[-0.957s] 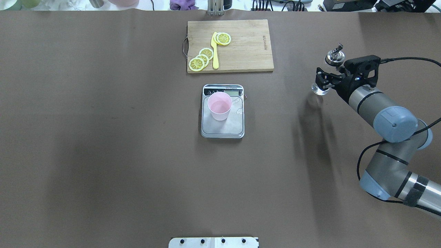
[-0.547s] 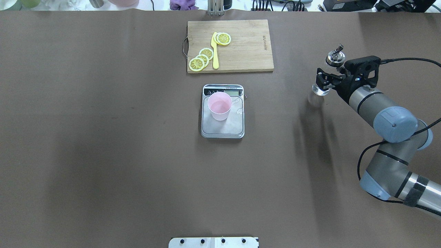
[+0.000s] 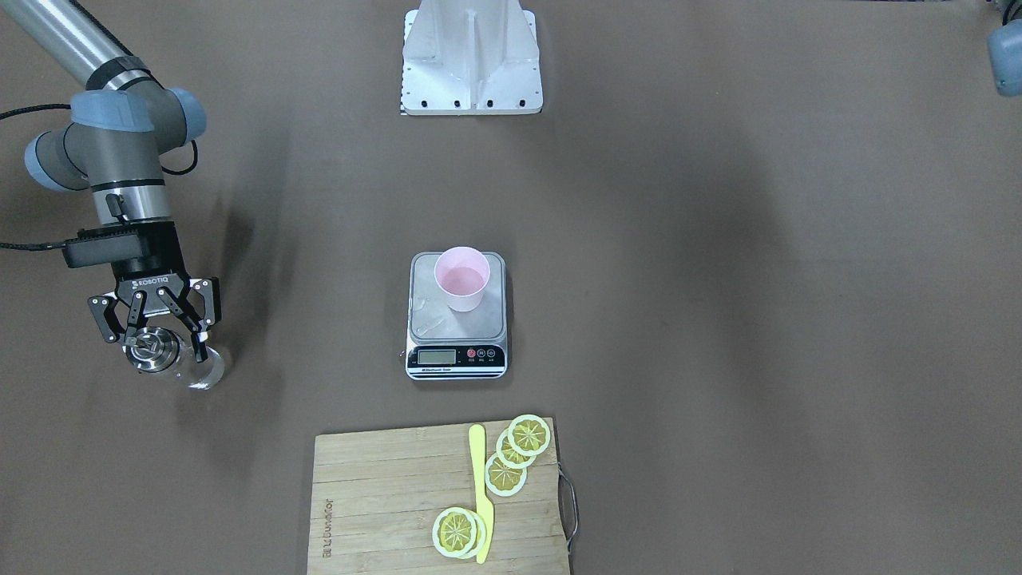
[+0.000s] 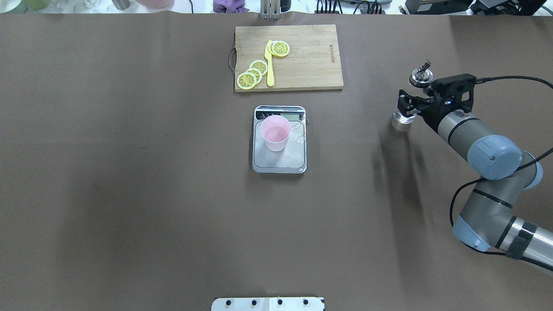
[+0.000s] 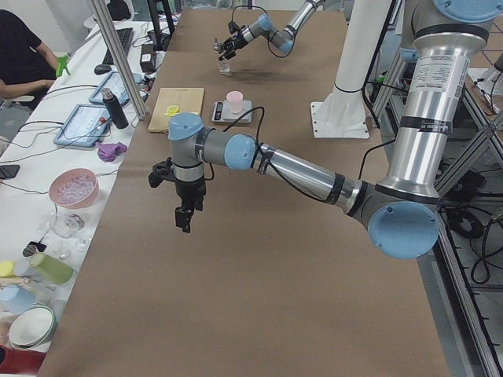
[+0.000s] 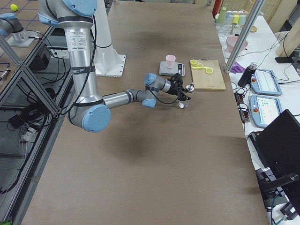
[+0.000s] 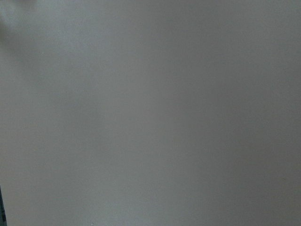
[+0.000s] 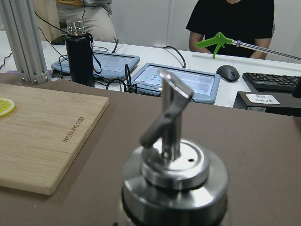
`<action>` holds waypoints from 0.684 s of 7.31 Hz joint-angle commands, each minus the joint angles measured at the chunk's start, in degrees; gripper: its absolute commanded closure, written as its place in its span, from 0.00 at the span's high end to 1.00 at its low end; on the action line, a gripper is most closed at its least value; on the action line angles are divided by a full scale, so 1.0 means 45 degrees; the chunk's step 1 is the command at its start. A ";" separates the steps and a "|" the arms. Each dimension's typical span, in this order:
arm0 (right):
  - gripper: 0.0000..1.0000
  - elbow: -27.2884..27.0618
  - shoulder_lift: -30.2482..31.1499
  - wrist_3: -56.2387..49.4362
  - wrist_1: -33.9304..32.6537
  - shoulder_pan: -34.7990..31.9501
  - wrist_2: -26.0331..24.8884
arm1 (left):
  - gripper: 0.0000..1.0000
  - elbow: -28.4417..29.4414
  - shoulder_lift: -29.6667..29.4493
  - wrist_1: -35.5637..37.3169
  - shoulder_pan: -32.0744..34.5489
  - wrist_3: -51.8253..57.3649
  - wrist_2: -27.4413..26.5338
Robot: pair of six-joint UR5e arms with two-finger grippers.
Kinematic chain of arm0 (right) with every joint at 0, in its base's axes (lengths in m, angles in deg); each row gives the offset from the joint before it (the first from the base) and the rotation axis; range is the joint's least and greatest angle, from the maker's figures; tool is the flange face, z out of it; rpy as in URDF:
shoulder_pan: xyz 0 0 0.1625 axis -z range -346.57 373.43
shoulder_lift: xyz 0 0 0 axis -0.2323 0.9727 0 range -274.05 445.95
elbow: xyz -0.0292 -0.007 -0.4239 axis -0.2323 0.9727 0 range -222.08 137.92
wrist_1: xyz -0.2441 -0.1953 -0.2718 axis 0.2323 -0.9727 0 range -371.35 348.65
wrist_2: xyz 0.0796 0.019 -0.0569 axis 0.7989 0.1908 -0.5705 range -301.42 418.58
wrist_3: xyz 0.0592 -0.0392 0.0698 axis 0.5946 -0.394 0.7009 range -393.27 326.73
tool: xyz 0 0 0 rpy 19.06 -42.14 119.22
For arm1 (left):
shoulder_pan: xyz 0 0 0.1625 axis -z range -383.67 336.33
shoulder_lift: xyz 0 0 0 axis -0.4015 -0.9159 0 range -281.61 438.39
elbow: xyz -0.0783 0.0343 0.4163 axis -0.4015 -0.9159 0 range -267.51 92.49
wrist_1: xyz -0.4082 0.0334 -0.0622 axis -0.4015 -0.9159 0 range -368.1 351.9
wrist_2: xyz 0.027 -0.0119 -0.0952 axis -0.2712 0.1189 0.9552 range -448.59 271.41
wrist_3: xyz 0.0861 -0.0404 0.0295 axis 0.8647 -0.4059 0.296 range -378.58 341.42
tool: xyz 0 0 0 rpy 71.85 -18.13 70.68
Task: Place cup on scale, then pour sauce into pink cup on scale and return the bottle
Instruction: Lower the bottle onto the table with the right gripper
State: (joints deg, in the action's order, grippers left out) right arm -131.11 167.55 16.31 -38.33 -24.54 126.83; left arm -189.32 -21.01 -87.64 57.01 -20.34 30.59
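Two right-arm jaws clench the bottle [image 3: 192, 366] between them, well apart from the scale [image 3: 431, 319]; left jaws' state cannot be told

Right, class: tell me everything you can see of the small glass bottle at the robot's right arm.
The bottle is small, clear glass with a shiny metal cap and an angled pour spout. It is roughly upright over the robot's right side of the table. The right gripper has its jaws closed on it just below the cap. Whether its base rests on the table is unclear.
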 commanded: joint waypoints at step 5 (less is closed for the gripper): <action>0.05 0.0039 0.0011 -0.0020 0.0000 0.0001 0.0048 | 0.99 0.0086 0.0000 -0.0019 -0.0020 0.0000 -0.0039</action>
State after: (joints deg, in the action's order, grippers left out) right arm -130.95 167.56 16.23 -38.33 -24.54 127.05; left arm -188.96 -21.00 -87.73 56.94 -20.34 30.48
